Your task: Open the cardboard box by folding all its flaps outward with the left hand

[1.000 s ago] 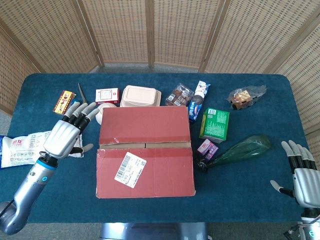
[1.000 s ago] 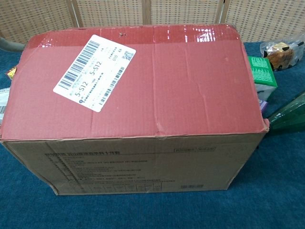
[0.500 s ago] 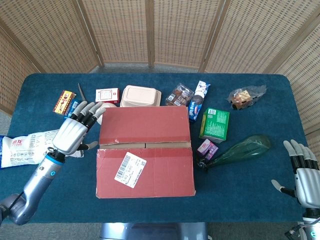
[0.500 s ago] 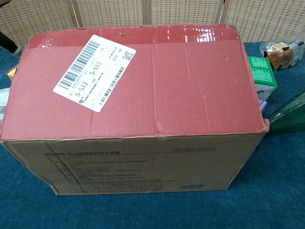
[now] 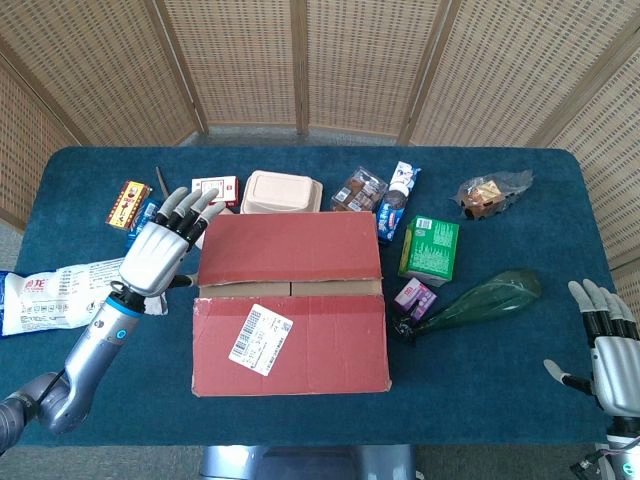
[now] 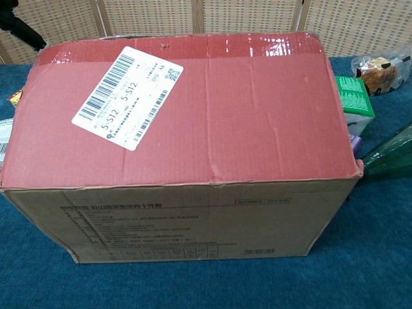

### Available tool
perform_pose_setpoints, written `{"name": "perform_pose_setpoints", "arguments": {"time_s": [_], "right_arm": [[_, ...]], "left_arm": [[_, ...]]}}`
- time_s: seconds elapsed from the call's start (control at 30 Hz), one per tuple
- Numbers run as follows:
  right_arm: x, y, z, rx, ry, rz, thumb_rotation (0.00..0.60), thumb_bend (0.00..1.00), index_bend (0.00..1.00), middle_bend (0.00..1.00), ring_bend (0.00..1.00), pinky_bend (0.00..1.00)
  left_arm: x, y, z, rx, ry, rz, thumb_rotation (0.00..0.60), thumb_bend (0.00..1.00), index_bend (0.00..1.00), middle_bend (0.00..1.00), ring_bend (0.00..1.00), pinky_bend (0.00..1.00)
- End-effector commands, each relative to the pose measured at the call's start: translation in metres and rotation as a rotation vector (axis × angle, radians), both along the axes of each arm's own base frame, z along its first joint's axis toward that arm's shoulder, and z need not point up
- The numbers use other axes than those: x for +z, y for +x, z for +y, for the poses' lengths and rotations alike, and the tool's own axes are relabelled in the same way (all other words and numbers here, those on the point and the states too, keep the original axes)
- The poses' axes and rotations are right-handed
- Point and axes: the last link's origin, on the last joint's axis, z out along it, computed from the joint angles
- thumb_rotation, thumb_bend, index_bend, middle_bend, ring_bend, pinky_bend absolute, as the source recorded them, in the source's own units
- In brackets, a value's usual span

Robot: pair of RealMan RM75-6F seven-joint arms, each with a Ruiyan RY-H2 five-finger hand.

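Both views are bright and evenly lit, with soft, short shadows. In the chest view, pale glare streaks the glossy tape along the upper edge of the cardboard box (image 6: 187, 116). The head view is sharp throughout; a dark blurred shape sits at the chest view's upper left corner.

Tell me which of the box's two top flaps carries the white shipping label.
The near flap, on the robot's side of the centre seam, bears the label; the far flap is bare red.

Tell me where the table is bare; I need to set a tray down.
Bare cloth: right of the cardboard box, below the green bottle, toward the right hand; also the far right edge behind the snack bag. Crowded: the row behind the box and around the left hand.
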Motion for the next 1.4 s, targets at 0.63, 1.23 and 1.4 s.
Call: {"name": "perform_pose_setpoints", "arguments": {"time_s": [0.63, 1.23, 1.4], "right_arm": [[0.001, -0.001, -0.001, -0.01, 0.001, -0.009, 0.6, 0.07, 0.0, 0.0, 0.0, 0.09], [0.0, -0.003, -0.002, -0.019, 0.013, -0.01, 0.6, 0.08, 0.0, 0.0, 0.0, 0.09], [0.0, -0.003, -0.002, -0.023, 0.013, -0.014, 0.6, 0.08, 0.0, 0.0, 0.0, 0.09]], "left_arm": [[0.028, 0.029, 0.027, -0.009, 0.108, -0.058, 0.6, 0.06, 0.0, 0.0, 0.0, 0.06], [0.052, 0.029, 0.062, 0.036, 0.199, -0.025, 0.6, 0.06, 0.0, 0.0, 0.0, 0.06], [0.059, 0.042, 0.087, 0.036, 0.236, 0.012, 0.6, 0.06, 0.0, 0.0, 0.0, 0.06]]}}
